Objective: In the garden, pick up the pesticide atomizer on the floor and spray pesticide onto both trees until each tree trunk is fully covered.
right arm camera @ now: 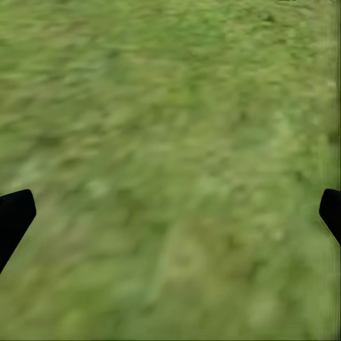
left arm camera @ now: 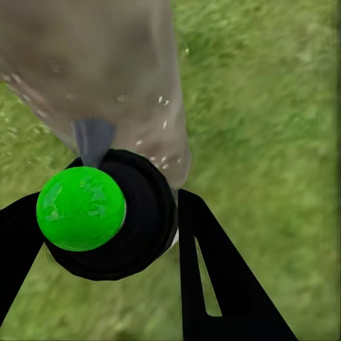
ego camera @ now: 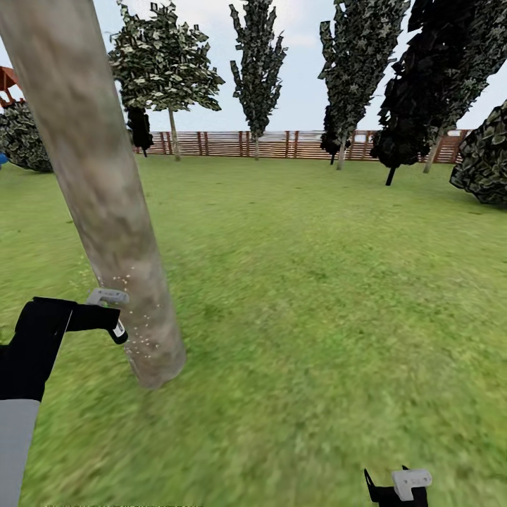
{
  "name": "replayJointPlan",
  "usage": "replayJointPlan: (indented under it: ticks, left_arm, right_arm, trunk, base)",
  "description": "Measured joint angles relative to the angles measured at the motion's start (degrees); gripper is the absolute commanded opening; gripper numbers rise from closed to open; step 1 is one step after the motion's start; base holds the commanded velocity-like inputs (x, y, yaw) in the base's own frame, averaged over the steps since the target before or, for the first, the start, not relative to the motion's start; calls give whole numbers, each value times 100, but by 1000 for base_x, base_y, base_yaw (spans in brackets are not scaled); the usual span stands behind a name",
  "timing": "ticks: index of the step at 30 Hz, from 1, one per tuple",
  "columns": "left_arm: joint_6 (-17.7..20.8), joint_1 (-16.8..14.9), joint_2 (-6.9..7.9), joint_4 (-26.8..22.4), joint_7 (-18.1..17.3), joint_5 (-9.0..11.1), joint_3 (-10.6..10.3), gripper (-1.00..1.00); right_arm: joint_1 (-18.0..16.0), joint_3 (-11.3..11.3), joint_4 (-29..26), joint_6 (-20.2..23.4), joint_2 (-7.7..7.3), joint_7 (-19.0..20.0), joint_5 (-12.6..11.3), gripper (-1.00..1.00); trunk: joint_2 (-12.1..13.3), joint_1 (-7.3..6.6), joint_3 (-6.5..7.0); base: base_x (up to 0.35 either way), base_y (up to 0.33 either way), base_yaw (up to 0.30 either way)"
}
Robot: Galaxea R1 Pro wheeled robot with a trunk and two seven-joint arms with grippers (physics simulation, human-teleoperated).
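Observation:
A thick, blotchy beige-grey tree trunk (ego camera: 98, 176) leans across the left of the head view, standing on the grass floor (ego camera: 317, 317). Whitish pesticide speckles (ego camera: 144, 331) dot its lower part. My left gripper (ego camera: 105, 317) is right beside the trunk's base, shut on the pesticide atomizer (ego camera: 107, 296), whose black end with a white label shows below the fingers. In the left wrist view the atomizer (left arm camera: 80, 208) is a bright green round part on a black body, its grey nozzle (left arm camera: 92, 138) pointing at the speckled trunk (left arm camera: 92, 64). My right gripper (ego camera: 398, 489) hangs low at the right, open over grass (right arm camera: 170, 142).
Open lawn stretches ahead and to the right. A brown slat fence (ego camera: 282, 143) closes the far side, with several leafy trees (ego camera: 257, 63) along it, a black-leaved tree (ego camera: 405, 105) and a round bush (ego camera: 486, 158) at the right.

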Motion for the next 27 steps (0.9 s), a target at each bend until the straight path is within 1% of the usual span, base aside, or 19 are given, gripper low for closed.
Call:
replayJointPlan:
  ticks: [5, 11, 18, 20, 24, 27]
  left_arm:
    - [0, 0, 0, 27, 6, -1, 15, -100]
    - [-4, 33, 1, 75, 9, -3, 18, -100]
    - [-22, 88, 9, 386, 17, -24, 18, -100]
    - [-28, 140, 11, 453, 23, -39, 18, -100]
    - [-19, 157, 9, 476, 26, -45, 10, -100]
    - [-18, 158, 9, 478, 26, -46, 9, -100]
  right_arm:
    - [0, 0, -2, 1, 0, 1, 0, 100]
    - [0, 0, -8, 0, 0, 1, -1, 100]
    - [0, -2, -9, 4, 0, -1, -2, 100]
    - [0, 0, -9, 1, 0, 0, -4, 100]
    - [0, 0, -9, -1, 0, -2, -2, 100]
    - [0, 0, -9, 0, 0, -3, -4, 100]
  trunk:
    - [0, 0, 0]
    - [0, 0, 0]
    - [0, 0, 0]
    - [0, 0, 0]
    - [0, 0, 0]
    - [0, 0, 0]
  base:
    - [30, -275, 259]
    - [131, -272, 278]
    - [104, -269, 270]
    - [-49, -274, 93]
    - [-122, -271, 13]
    - [4, -270, 1]
